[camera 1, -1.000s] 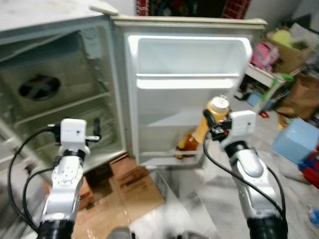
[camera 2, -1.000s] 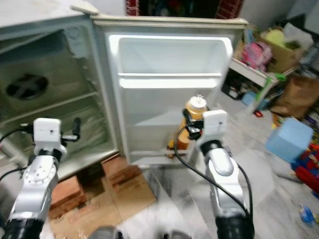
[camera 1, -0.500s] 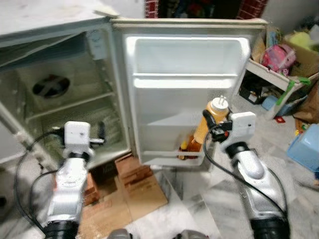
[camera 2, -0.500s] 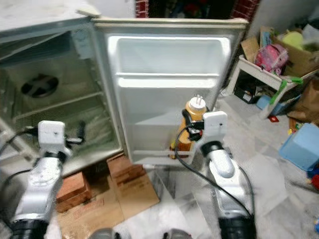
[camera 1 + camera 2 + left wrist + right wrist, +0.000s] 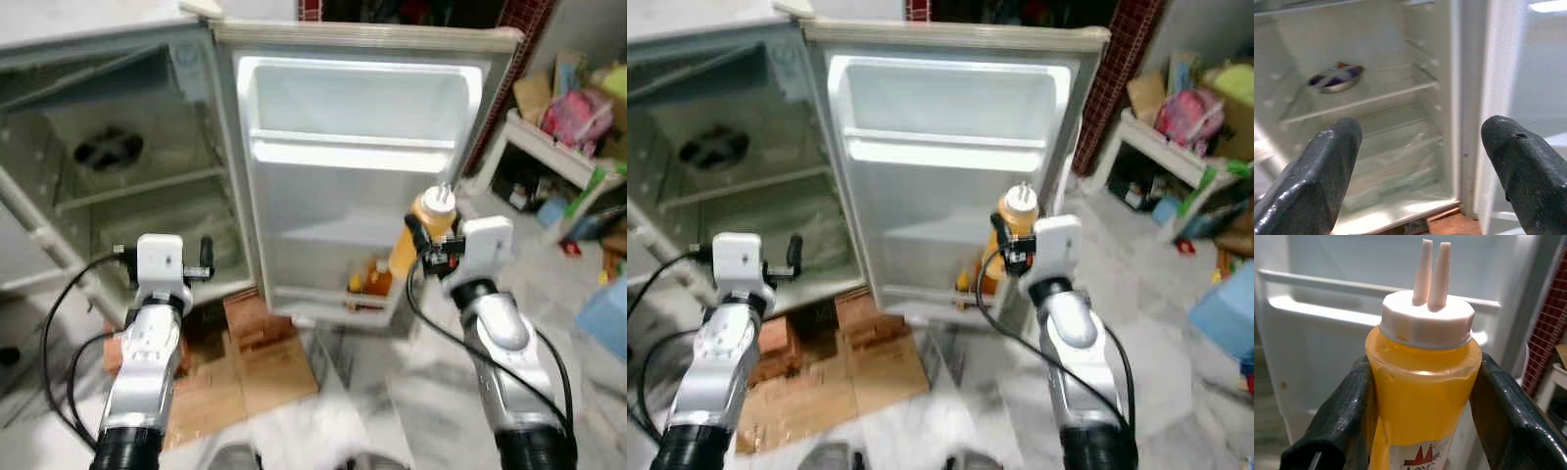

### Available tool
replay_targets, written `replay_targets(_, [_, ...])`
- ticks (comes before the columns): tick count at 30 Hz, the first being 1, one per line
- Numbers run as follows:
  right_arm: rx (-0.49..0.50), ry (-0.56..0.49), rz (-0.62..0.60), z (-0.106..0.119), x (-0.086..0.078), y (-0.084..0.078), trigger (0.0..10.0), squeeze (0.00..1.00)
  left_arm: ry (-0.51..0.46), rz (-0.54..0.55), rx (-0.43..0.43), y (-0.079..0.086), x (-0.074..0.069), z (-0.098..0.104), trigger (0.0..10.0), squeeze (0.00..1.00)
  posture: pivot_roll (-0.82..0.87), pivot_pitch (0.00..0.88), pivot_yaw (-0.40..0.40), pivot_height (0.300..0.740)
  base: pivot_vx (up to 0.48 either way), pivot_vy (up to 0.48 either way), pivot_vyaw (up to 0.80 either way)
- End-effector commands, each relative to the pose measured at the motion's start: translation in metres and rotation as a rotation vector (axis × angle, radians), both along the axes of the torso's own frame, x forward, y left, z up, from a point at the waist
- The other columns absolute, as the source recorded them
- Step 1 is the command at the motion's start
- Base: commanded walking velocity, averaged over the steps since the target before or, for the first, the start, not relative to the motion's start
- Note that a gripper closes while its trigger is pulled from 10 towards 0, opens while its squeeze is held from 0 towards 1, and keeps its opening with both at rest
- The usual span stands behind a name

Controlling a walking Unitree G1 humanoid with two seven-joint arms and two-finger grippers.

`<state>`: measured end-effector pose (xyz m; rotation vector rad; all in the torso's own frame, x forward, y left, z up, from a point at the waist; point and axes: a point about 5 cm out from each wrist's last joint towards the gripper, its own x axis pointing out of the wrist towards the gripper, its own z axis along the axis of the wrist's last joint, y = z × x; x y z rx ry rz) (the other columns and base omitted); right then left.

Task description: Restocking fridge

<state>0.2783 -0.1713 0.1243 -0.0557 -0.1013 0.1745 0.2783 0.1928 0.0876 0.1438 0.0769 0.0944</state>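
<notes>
One fridge stands open, cabinet to the left and its door swung wide, inner side facing the robot. Low in that door the bottom door shelf already holds two amber bottles. Just in front of the door, over the shelf's right end, the right gripper holds a yellow squeeze bottle upright — both fingers pressed against its sides below the white twin-nozzle cap. Out before the cabinet's lower shelves, the left gripper hangs spread wide, holding nothing. To do this well, I judge the squeeze bottle should stay upright, clear the shelf's front rail, and come down right of the amber bottles — releasing only once its base is seated.
</notes>
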Motion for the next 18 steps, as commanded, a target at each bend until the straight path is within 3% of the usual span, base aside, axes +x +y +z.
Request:
replay_targets(1, [0.007, -0.035, 0.024, 0.0075, 0.0013, 0.0055, 10.0, 0.0, -0.003, 0.016, -0.003, 0.0051, 0.0005, 0.0014, 10.0, 0.0, 0.06, 0.0, -0.018, 0.74, 0.33, 0.0, 0.0])
replay_targets(10, [0.017, -0.027, 0.037, 0.0054, -0.0004, 0.007, 10.0, 0.0, 0.0, 0.013, -0.014, 0.0045, 0.001, 0.0013, 10.0, 0.0, 0.06, 0.0, -0.017, 0.74, 0.392, 0.0, 0.0])
replay_targets(16, [0.019, -0.022, 0.053, 0.0045, -0.0001, 0.0082, 10.0, 0.0, 0.015, 0.022, -0.028, 0.0042, 0.0014, -0.0007, 10.0, 0.0, 0.06, 0.0, -0.019, 0.74, 0.359, 0.315, 0.0])
replay_targets(18, [0.021, -0.02, 0.058, 0.0041, 0.0, 0.0088, 10.0, 0.0, 0.015, 0.028, -0.035, 0.0044, 0.0016, -0.001, 10.0, 0.0, 0.06, 0.0, -0.02, 0.74, 0.0, 0.42, 0.0])
